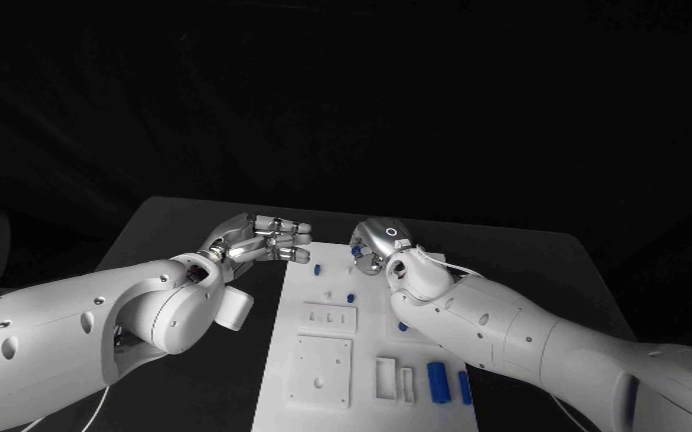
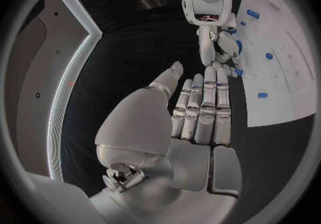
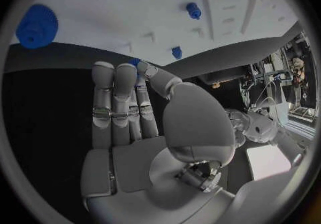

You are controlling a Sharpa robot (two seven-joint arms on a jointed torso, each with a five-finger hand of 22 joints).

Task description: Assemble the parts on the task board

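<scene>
Two hands poised at far end of task board (image 1: 325, 392), right holding a small blue part, left empty. Left hand (image 1: 267, 239) off board's far left corner, over bare desk (image 1: 173, 222), fingers straight and close together, thumb apart, palm bare in left wrist view. Right hand (image 1: 378, 244) over board's far edge, fingers bent towards thumb, small blue part pinched between them in right wrist view; fingertips (image 3: 114, 71) near board's edge.

Blue parts spread along board: one small peg (image 1: 317, 270) between the hands near far edge, two long cylinders (image 1: 437, 380) near board's near right corner, partly behind right forearm. Large blue round part (image 3: 37, 25) and small blue pegs (image 3: 193, 10) ahead of right fingertips, apart from them.

Risks, as judgement: hands close together, so collision likely if both reach for central peg. Small pegs prone to tipping or rolling off board under flat-fingered contact. Right forearm sweeping low could knock cylinders.
</scene>
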